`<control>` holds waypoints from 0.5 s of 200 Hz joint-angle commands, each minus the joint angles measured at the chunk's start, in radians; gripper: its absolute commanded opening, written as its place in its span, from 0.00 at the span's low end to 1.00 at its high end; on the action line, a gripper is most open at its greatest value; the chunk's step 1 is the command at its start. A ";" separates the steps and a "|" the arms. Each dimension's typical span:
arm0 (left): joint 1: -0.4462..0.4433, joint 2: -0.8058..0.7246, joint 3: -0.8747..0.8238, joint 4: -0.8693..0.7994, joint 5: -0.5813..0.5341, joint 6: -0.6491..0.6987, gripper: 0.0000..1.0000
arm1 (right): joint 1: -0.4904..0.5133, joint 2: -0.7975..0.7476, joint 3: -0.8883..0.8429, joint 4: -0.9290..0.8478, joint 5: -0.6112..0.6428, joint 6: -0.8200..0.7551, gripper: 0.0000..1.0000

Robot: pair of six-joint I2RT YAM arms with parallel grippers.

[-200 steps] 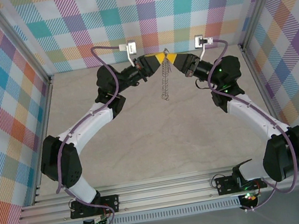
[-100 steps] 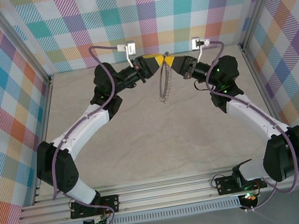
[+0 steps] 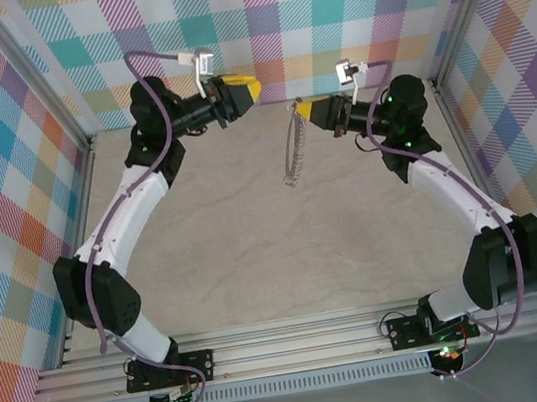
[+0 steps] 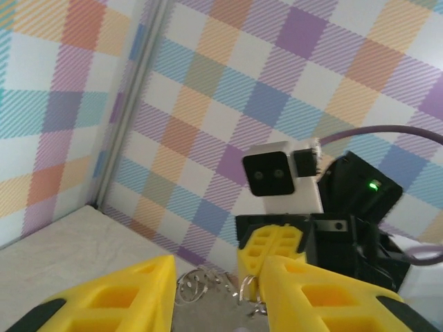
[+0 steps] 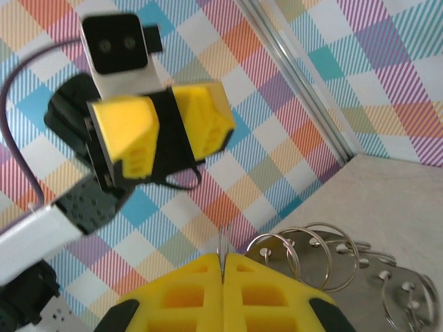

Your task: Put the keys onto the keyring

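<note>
- Silvery metal loops fringe the keyring [image 3: 290, 152], which in the top view hangs as a narrow, edge-on hoop from the right gripper [image 3: 305, 109] over the far middle of the tabletop [image 3: 256, 253]. Whether its lower end touches the surface cannot be told.
- In the right wrist view the loops of the keyring [image 5: 311, 252] fan out to the right, just behind the right gripper [image 5: 223, 270]. A thin metal sliver stands upright in the seam between its yellow fingers [image 5: 180, 287].
- Right jaws: pressed together, clamped on the keyring's thin metal.
- A separate key cannot be picked out among the loops in any view.
- In the left wrist view the keyring [image 4: 201, 287] shows as small silver loops just beside the right gripper [image 4: 273, 245]. A white wrist camera [image 4: 277, 176] sits above that gripper.
- The left gripper [image 3: 247, 88] is raised near the back wall, well apart from the right gripper and the keyring, and points toward them.
- Left jaws: apart and holding nothing. A wide gap shows between the yellow fingers [image 4: 118, 294] in the left wrist view, and the left gripper [image 5: 169, 128] also looks parted in the right wrist view.
- The tabletop is pale beige stone-patterned, enclosed by plaid walls [image 3: 341, 8] of many colours.
</note>
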 commanded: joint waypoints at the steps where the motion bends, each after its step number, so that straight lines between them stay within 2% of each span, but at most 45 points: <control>1: 0.007 0.076 0.134 -0.225 0.175 0.144 0.39 | -0.013 0.039 0.078 -0.046 -0.128 -0.101 0.00; 55: 0.006 0.251 0.444 -0.697 0.292 0.432 0.41 | -0.029 0.155 0.192 -0.112 -0.242 -0.149 0.00; 75: 0.006 0.307 0.519 -0.776 0.305 0.475 0.41 | -0.029 0.195 0.213 -0.083 -0.265 -0.122 0.00; 100: 0.007 0.342 0.552 -0.793 0.317 0.485 0.41 | -0.029 0.222 0.214 -0.044 -0.268 -0.092 0.00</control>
